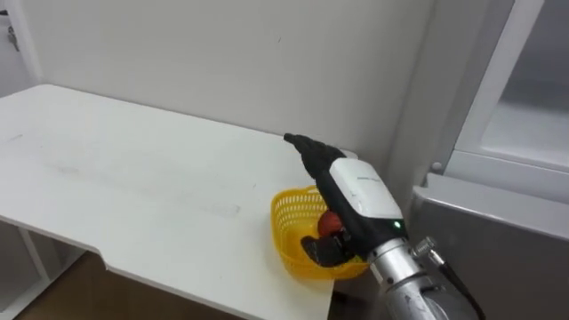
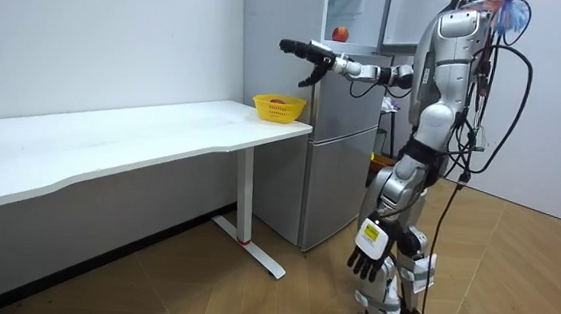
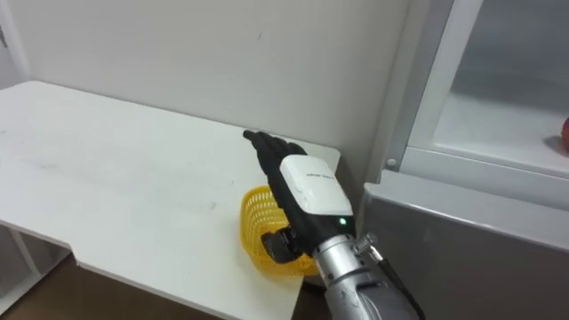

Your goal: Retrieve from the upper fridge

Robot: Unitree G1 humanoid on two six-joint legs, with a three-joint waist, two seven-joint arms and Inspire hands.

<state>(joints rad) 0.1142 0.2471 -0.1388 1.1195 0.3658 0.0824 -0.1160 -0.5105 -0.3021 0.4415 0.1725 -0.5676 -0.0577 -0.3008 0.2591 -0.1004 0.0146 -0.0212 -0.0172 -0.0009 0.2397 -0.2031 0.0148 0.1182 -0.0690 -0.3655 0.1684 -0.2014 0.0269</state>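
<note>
The right hand (image 1: 357,190) is stretched out flat, palm down, with its fingers (image 1: 300,145) straight and loose and the thumb hanging down. It grasps nothing. Straight below it, and clearly apart from it as the room view shows, a yellow basket (image 1: 288,212) stands at the corner of the white table (image 1: 133,169), the corner nearest the fridge (image 2: 346,152). A red fruit (image 1: 329,221) lies in this basket, under the hand and just beside the drooping thumb in the eye views. It is not held. Beyond the fingertips are the table's far edge and the pale wall (image 1: 222,53). On the hand's right, past the wrist, stands the grey fridge, and its upper compartment (image 3: 498,107) is open with a white inside. On that shelf, above and behind the hand in the room view, rests a second red fruit (image 2: 341,32). The robot stands upright in front of the fridge, the right arm reaching out level over the table's corner. The left hand (image 2: 368,249) hangs low at its side, well below and behind the right hand, with its fingers relaxed and empty.
</note>
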